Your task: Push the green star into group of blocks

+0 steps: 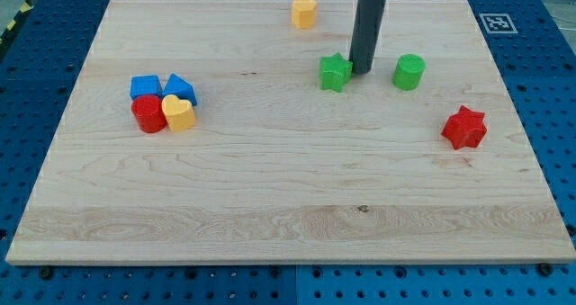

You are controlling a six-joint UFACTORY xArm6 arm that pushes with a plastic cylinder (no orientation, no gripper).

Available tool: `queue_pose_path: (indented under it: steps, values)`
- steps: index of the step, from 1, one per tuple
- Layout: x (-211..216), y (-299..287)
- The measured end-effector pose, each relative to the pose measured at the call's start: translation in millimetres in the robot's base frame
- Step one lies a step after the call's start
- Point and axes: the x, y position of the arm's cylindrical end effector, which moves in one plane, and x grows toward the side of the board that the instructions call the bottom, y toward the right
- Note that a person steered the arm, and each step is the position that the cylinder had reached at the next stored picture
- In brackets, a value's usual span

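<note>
Where the straight dark rod (368, 26) ran off the view's top, lost sight of the arm above it. Could not tell the state of any hand; saw only the rod. Made out the hexagonal shape of the small yellow block (304, 12) near the top edge.

Stood upright, with my tip (364, 72) down on the pale wooden tabletop (270, 206), right at the green star block (335, 72) on its right-hand side, between it and the green cylinder block (409, 72). Could not tell touching from just beside.

Found the group well apart at the view's left: blue cube (145, 87), blue triangular block (180, 87), red cylinder (148, 114) and yellow heart block (179, 113), huddled together. Noted a red star block (464, 127) alone at the right.
</note>
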Motion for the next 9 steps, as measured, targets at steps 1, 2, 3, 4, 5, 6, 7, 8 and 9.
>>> queue_pose_path:
  steps: [1, 2, 3, 4, 5, 6, 7, 8, 9]
  values:
    - [14, -30]
    - [14, -62]
    - [-11, -63]
    - [-10, -82]
    - [10, -103]
    - [13, -96]
    - [20, -73]
    - [29, -100]
    - [29, -139]
